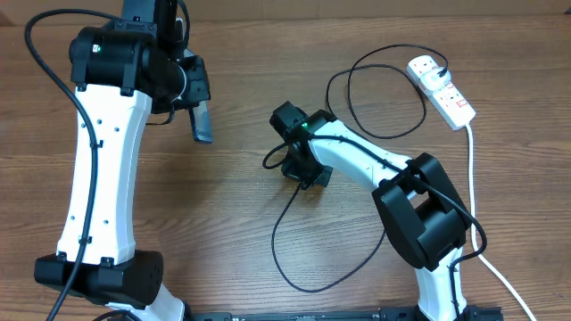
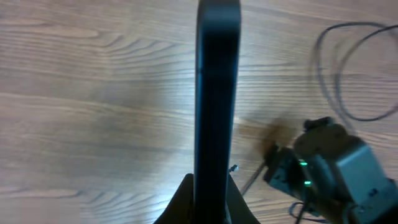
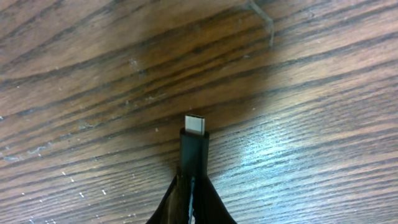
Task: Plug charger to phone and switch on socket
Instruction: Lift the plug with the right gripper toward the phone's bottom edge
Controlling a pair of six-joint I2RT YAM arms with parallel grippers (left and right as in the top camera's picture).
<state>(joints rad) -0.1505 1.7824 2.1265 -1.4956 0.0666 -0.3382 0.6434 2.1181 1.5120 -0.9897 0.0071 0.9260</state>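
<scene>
One phone, one charger and one socket are visible.

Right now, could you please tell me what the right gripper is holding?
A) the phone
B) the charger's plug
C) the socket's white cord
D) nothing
B: in the right wrist view, the right gripper is shut on the plug, whose metal tip sticks out beyond the fingers.
</scene>
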